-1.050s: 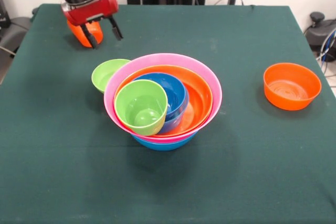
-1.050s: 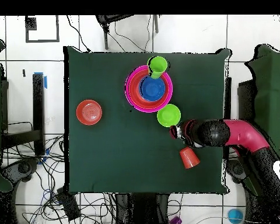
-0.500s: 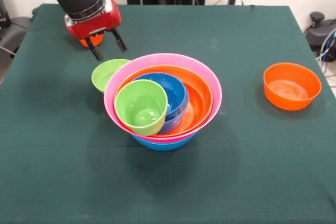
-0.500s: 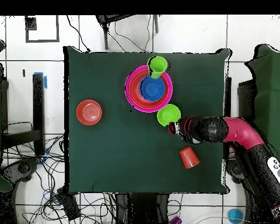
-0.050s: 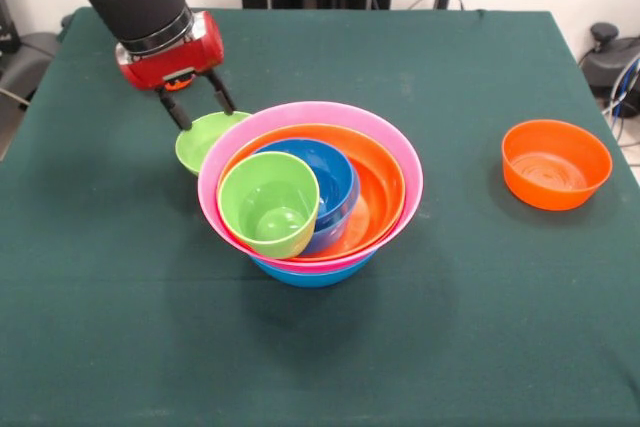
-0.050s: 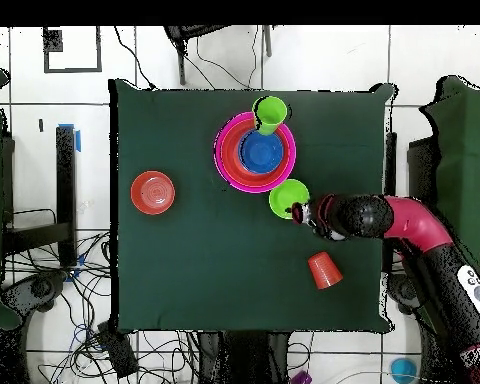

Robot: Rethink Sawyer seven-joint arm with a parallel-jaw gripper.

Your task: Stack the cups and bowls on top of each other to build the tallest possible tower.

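Gripper (image 5: 203, 110) hanging right over the back rim of the small green bowl (image 5: 208, 139), fingers spread apart, nothing held. Green bowl sitting on the table (image 5: 450, 327), tucked against the pink bowl (image 5: 405, 162) of the tower.

Tower roughly mid-table: wide blue bowl (image 5: 312, 273) at the bottom, pink one nested in it, then orange bowl (image 5: 378, 187), then a smaller blue bowl (image 5: 335, 175) inside that. Green cup (image 5: 270, 204) tilted on the near side of the pile, mouth facing the camera, leaning on the small blue bowl and sticking out over the pink rim.

Small orange bowl (image 5: 556, 163) alone, upright, well apart from the tower on the other side from the gripper.

Orange cup (image 6: 324, 270) only showing fully in the overhead view, lying on its side by itself near the table edge, a bit behind the arm (image 6: 404, 221). Mostly hidden behind the arm in the front view.
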